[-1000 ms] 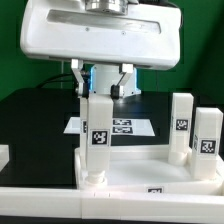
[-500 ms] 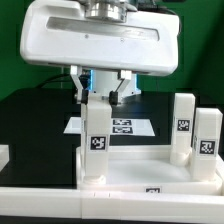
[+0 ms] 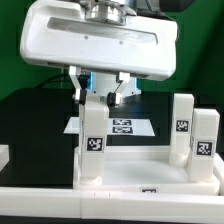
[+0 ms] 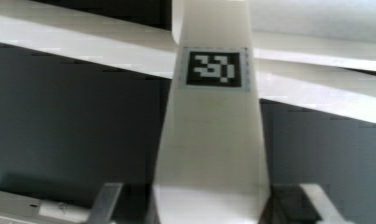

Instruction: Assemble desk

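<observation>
Cross-threading is the risk: gripper (image 3: 97, 97) pinches the top of an upright leg (image 3: 94, 135) seated in the tabletop (image 3: 135, 172) corner socket, and any tilt could jam it.

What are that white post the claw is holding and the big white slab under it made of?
The leg looks like white plastic, smooth and matte, with a printed black-and-white tag. The gripper is clamped on it. The tabletop shows the same even white with molded-looking rims, so probably plastic too, though painted wood cannot be excluded.
</observation>
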Motion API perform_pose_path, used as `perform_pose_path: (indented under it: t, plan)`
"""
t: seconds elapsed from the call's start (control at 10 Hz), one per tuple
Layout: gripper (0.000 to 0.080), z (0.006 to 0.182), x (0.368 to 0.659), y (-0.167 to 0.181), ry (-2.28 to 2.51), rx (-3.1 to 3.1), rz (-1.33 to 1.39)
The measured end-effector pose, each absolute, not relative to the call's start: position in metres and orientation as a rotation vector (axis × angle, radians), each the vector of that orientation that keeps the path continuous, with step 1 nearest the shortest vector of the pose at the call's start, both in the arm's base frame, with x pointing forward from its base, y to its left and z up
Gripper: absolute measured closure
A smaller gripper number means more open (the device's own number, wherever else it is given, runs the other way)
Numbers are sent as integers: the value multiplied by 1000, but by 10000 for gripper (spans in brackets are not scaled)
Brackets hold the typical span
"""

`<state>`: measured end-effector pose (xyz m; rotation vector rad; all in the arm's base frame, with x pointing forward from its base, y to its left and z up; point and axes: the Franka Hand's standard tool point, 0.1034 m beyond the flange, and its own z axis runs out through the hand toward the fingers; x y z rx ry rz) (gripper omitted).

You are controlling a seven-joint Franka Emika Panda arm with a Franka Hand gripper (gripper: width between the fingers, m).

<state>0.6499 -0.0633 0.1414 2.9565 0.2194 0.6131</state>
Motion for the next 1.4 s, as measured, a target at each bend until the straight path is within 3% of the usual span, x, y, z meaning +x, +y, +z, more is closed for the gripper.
perform_pose_path:
  t: [0.2, 0.4, 0.5, 0.9, 1.2, 1.4]
  plan:
    - [515, 141, 650, -63, 219, 2957, 613]
    - [267, 141, 650, -63, 219, 2957, 612]
    - [187, 141, 650, -64, 219, 2957, 611]
    - [152, 142, 649, -67, 214, 2961, 602]
    - [151, 158, 651, -65, 211, 2986, 584]
    - [151, 155, 649, -63, 205, 3002, 553]
